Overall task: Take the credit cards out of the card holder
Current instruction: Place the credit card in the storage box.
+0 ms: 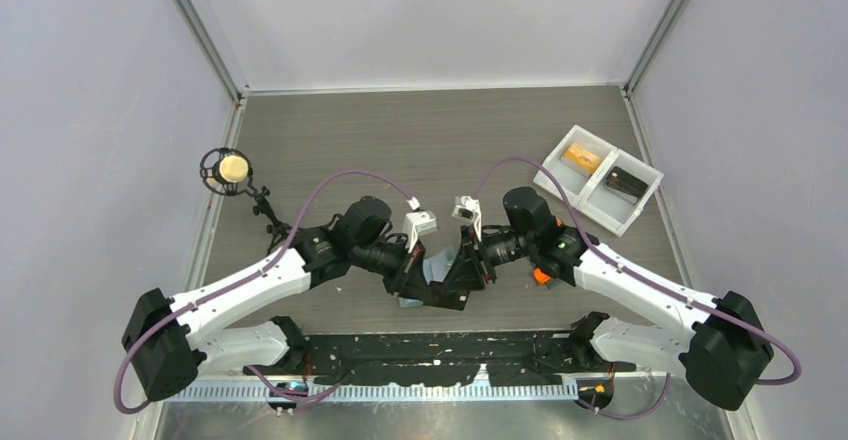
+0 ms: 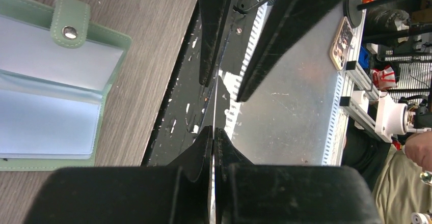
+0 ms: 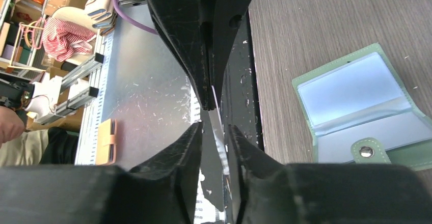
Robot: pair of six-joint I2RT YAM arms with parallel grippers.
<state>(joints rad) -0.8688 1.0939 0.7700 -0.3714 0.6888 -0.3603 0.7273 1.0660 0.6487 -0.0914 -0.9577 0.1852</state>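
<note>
While the left claw [image 2: 213, 130] clamps a thin card [image 2: 216, 99], the right claw [image 3: 215, 127] gapes; the card holder [image 2: 48, 94] lies open.

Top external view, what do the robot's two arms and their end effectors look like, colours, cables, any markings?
The left arm and right arm match: white links between bulky black joints, with a purple cable looping along each. A small white mount sits at each wrist. The left end effector and right end effector have black, scuffed, wedge-shaped fingers.

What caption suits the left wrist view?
Left claw pinches a thin card edge-on; the green card holder lies open beside it.
</note>
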